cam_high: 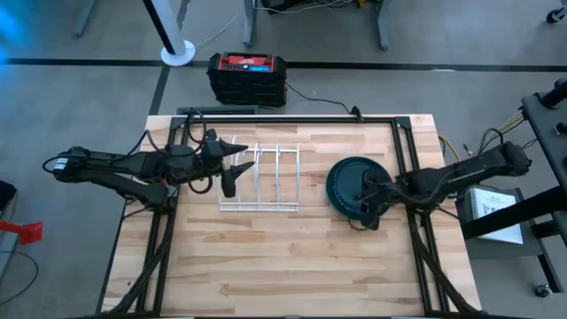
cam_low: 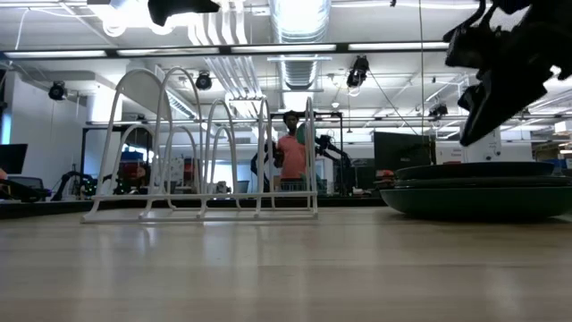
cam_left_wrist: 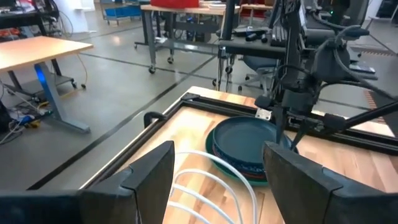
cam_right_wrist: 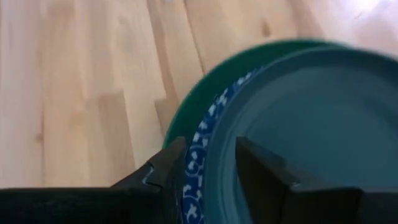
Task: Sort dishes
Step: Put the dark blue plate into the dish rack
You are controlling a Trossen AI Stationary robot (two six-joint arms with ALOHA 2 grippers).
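A stack of round plates point(cam_high: 347, 182) rests on the wooden table right of centre. The top plate is plain dark green point(cam_right_wrist: 311, 124), under it is a blue patterned plate point(cam_right_wrist: 199, 155), and a green one point(cam_right_wrist: 193, 106) lies at the bottom. My right gripper point(cam_high: 365, 213) is open and hovers just above the stack's near rim point(cam_low: 487, 107), with its fingers on either side of the top plate's rim point(cam_right_wrist: 208, 174). My left gripper point(cam_high: 237, 170) is open and empty, above the left end of the white wire rack point(cam_high: 261, 182). No plate stands in the rack point(cam_low: 206, 152).
Black frame rails point(cam_high: 407, 159) run along the table's left, right and far sides. A red and black box point(cam_high: 248, 75) stands on the floor beyond the far edge. A person point(cam_low: 290, 156) stands far back in the room. Bare wood point(cam_high: 283, 266) lies toward the near edge.
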